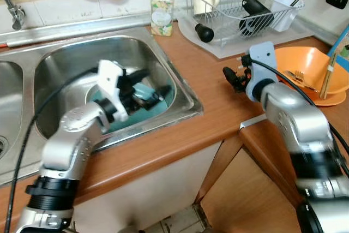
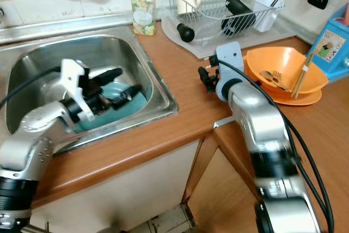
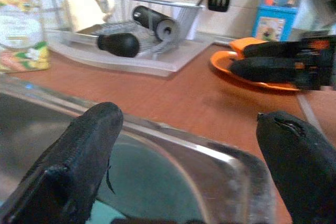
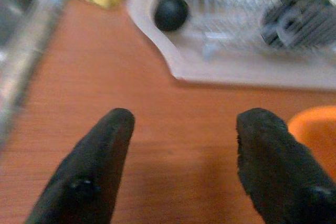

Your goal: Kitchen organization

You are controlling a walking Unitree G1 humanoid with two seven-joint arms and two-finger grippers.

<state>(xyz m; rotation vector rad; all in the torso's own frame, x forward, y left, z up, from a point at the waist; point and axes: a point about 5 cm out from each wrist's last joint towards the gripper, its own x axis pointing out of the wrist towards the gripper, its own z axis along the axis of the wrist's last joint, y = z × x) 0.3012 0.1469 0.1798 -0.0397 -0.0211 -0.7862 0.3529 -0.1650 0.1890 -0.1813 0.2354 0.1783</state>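
Sink (image 1: pixel 180 88) at the desk's left end held a teal dish (image 1: pixel 158 105), your left gripper (image 1: pixel 150 88) spread, ungrasping, above it. Your right gripper (image 1: pixel 232 77), also spread, hovered mid-desk before the rack (image 1: pixel 240 4). Organizing looked barely begun.

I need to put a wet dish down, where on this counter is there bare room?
Bare wood lies between the sink rim and the orange bowl, in front of the drying rack, though the right gripper hovers there. The counter's front edge is free too. Around rack, bowl and soap bottle it is crowded.
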